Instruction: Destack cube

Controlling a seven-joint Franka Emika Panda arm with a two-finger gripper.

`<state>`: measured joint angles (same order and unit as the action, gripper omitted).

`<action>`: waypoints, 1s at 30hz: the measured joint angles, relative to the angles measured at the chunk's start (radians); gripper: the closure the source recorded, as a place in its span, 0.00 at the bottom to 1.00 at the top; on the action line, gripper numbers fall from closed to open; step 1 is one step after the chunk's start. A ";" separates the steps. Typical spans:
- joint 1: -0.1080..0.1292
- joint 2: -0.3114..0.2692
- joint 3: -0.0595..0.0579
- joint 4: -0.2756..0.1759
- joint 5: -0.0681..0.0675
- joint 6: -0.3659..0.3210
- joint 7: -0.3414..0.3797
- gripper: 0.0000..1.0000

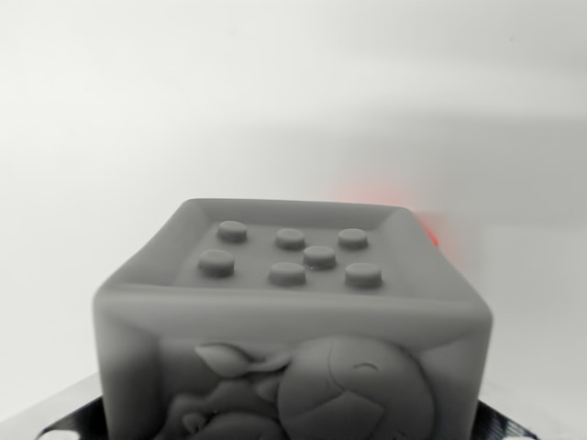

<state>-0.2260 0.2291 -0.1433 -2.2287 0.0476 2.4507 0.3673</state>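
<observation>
Here, your wrist view is filling its lower half with a grey cube, and the pincer itself is showing only at the bottom corners, its fingers apart on either side of the cube. The cube is presenting its recessed top face, which is carrying seven raised round studs, while the side facing you is showing an embossed cartoon figure. Dark edges are peeking out at the bottom corners; they belong to the pincer's fingers. A red glow is sitting just behind the cube's far right corner, against a pale blurred background.
</observation>
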 joint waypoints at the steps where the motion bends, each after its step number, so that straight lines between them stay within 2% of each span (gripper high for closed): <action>1: 0.002 0.003 0.001 0.002 0.000 0.001 0.004 1.00; 30: 0.060 0.096 0.031 0.063 0.006 0.033 0.137 1.00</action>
<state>-0.1657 0.3255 -0.1125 -2.1655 0.0533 2.4837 0.5044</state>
